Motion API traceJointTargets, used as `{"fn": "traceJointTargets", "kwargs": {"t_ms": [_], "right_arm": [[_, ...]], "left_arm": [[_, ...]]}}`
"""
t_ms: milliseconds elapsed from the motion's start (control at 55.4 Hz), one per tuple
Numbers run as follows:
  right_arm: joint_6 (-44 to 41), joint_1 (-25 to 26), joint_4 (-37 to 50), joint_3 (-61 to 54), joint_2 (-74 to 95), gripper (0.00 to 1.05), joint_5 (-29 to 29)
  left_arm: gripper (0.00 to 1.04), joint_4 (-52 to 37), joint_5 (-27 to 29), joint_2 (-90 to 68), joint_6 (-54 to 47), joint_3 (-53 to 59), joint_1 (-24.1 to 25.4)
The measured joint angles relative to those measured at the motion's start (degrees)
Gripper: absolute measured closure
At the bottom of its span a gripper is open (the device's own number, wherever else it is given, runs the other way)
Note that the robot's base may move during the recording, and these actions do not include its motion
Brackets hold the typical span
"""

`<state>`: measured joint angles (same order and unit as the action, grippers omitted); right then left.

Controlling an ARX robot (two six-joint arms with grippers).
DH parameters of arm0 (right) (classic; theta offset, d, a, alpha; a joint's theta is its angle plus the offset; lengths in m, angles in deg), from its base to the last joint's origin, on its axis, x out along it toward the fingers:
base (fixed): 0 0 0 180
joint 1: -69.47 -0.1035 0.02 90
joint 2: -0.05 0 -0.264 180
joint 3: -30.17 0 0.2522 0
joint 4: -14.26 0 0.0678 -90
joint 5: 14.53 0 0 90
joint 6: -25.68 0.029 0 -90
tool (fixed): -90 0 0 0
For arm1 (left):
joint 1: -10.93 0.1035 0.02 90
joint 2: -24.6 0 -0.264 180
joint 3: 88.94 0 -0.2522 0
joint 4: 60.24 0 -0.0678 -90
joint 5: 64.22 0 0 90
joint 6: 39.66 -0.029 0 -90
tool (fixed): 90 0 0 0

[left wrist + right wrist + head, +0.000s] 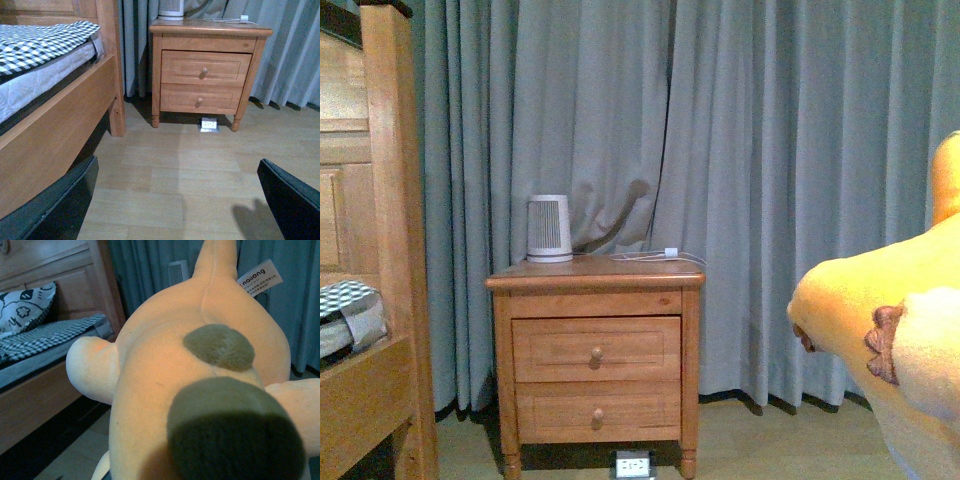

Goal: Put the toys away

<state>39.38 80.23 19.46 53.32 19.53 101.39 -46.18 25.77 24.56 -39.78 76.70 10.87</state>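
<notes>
The plush toy (165, 370) fills the right wrist view: a big soft orange-yellow body with two dark grey-brown patches (219, 346) and a white label (259, 277). My right gripper is shut on it, and its fingers are hidden behind the plush. In the front view the same toy (880, 320) hangs at the far right, held in the air, with a paler cream part and a brownish stitched detail (883, 342). My left gripper (177, 205) is open low over the wooden floor, with nothing between its dark fingers (60, 205).
A wooden nightstand (595, 350) with two drawers stands against grey curtains (770, 150), with a small white appliance (549, 228) on top. A power strip (633, 464) lies under it. A wooden bed (55, 120) with a checked cover and a pillow (25, 310) is on the left.
</notes>
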Motion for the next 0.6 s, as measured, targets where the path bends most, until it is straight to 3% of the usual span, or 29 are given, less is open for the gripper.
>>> {"fn": "traceJointTargets", "kwargs": {"t_ms": [595], "right_arm": [[0.00,0.00,0.00,0.00,-0.02,0.86,0.00]], "left_arm": [[0.06,0.00,-0.02,0.02,0.00,0.00,0.00]]}}
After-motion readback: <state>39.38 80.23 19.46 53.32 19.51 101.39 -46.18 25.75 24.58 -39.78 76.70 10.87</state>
